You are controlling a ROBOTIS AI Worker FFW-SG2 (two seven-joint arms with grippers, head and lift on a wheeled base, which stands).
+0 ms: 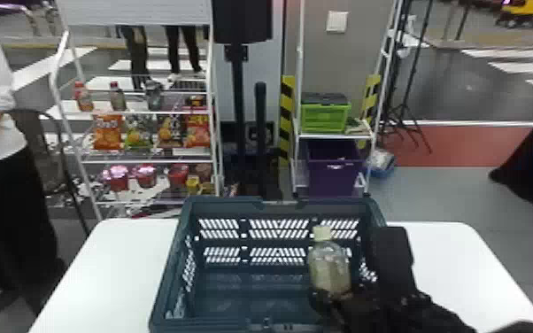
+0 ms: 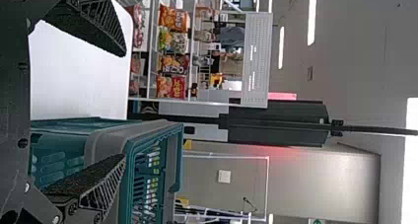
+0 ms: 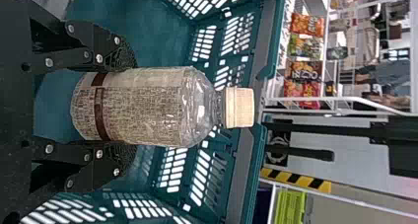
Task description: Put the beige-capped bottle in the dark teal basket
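In the head view my right gripper (image 1: 330,296) holds the beige-capped bottle (image 1: 330,268) upright, inside the right part of the dark teal basket (image 1: 170,270). The right wrist view has the bottle (image 3: 143,105) squeezed between both fingers of my right gripper (image 3: 118,107), its cap pointing up toward the rim of the basket (image 3: 246,160). I cannot tell whether the bottle's base touches the basket floor. My left gripper (image 2: 123,105) stands open with nothing between its fingers, near the outside of the basket (image 2: 59,128) in the left wrist view.
The basket stands on a white table (image 1: 115,261), with table surface on both sides. Behind it are a white rack (image 1: 146,113) of snacks and drinks at the left and a shelf with a green crate (image 1: 325,117) and a purple bin (image 1: 334,175). A person stands at the far left.
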